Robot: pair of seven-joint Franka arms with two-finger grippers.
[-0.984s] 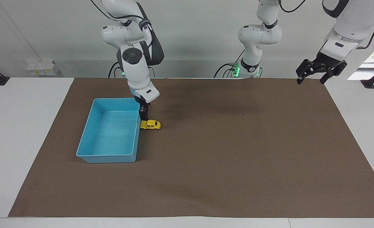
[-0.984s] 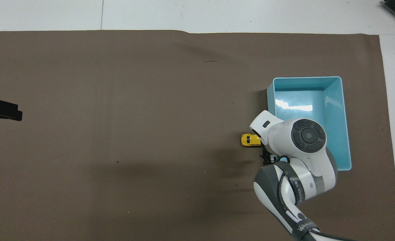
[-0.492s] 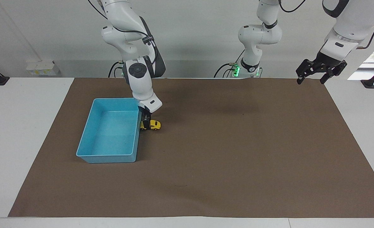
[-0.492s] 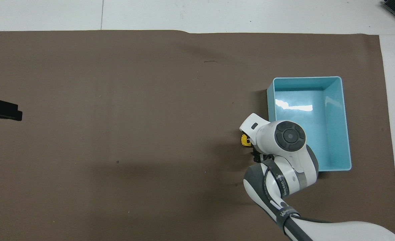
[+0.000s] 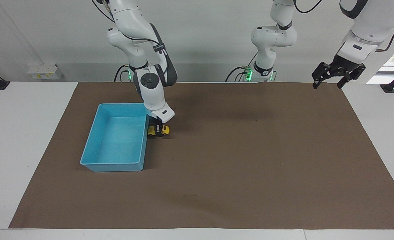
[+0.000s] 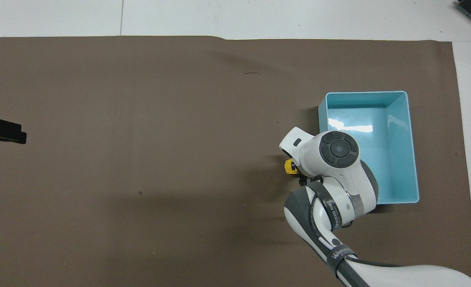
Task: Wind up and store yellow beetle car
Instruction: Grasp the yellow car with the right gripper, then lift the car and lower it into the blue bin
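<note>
Gripping yellow beetle car [image 5: 159, 130] on brown mat [image 5: 237, 160], right gripper [image 5: 158, 129] clamped across its body, car at 9 o'clock just beside light blue bin [image 5: 98, 133], left gripper [image 5: 327, 82] waiting at 2 o'clock, fingers apart

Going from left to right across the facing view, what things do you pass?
Light blue bin → yellow beetle car, gripped by the right claw → bare brown mat → left claw, open above the mat's corner.

yellow beetle car [image 5: 163, 130]: bright yellow | bin [image 5: 95, 147]: light blue | mat [image 5: 250, 166]: brown | table [image 5: 26, 133]: white
</note>
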